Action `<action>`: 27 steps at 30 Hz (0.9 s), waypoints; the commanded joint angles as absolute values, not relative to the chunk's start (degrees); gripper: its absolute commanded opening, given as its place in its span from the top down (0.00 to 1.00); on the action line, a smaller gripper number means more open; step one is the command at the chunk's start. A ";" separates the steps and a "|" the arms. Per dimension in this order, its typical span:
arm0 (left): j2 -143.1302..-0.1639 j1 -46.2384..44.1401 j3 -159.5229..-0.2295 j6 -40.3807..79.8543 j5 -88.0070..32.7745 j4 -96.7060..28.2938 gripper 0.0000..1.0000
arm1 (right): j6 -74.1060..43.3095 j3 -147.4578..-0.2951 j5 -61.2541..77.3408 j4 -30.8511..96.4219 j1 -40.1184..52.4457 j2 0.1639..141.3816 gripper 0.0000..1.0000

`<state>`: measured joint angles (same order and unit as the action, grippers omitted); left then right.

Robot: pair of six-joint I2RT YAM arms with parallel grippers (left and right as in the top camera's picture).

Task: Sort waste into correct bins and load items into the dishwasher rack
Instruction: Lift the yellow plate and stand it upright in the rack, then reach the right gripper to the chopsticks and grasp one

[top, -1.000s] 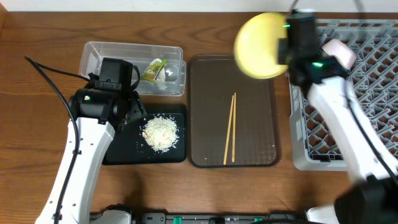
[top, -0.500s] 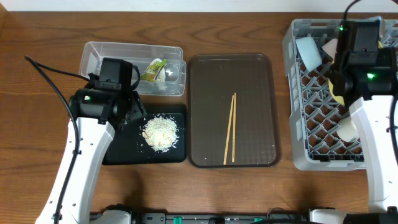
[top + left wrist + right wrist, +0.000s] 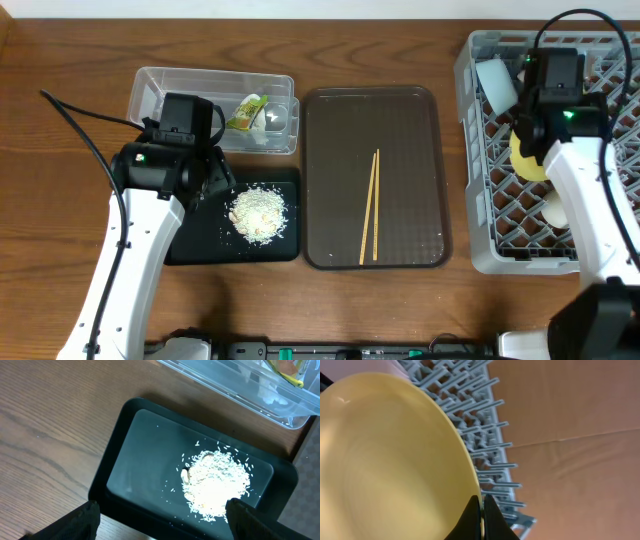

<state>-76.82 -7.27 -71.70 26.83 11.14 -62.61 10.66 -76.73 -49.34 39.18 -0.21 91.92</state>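
My right gripper [image 3: 481, 510] is shut on the rim of the round yellow plate [image 3: 390, 460], holding it on edge inside the grey dishwasher rack [image 3: 482, 200]; the plate [image 3: 527, 160] shows under the arm in the overhead view. A white bowl [image 3: 496, 82] and a white cup [image 3: 556, 208] sit in the rack. My left gripper [image 3: 160, 522] is open above the black tray [image 3: 190, 240], near the heap of rice scraps [image 3: 258, 212]. The green-and-yellow wrapper [image 3: 246, 110] lies in the clear tub [image 3: 160, 85]. The chopsticks [image 3: 370, 205] lie on the brown tray [image 3: 330, 120].
The brown serving tray stands between the black tray and the rack. Bare wooden table [image 3: 60, 200] lies to the left and along the front edge. The left arm's cable [image 3: 85, 110] runs over the table at the left.
My right arm carried the yellow plate from above the brown tray's far corner rightward into the rack and lowered it on edge. The left arm has not moved.
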 commanded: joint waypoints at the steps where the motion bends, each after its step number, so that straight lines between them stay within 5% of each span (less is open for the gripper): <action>1: -77.17 -7.03 -71.48 27.14 12.03 -62.74 0.17 | 4.47 -76.73 -47.33 37.98 -0.27 92.05 0.82; 4: -77.17 -7.03 -71.48 27.14 12.01 -62.74 0.17 | 4.54 -76.77 -45.60 36.42 0.47 91.79 0.51; 8: -77.17 -7.03 -71.48 27.14 12.03 -62.74 0.18 | 4.51 -76.84 -45.52 35.03 1.91 89.34 0.37; 19: -77.17 -7.03 -71.48 27.14 12.03 -62.74 0.17 | -4.71 -76.69 -0.01 40.34 13.72 79.64 0.35; 27: -77.17 -7.03 -71.48 27.14 12.03 -62.74 0.18 | -17.56 -70.46 4.08 47.09 22.28 86.13 0.40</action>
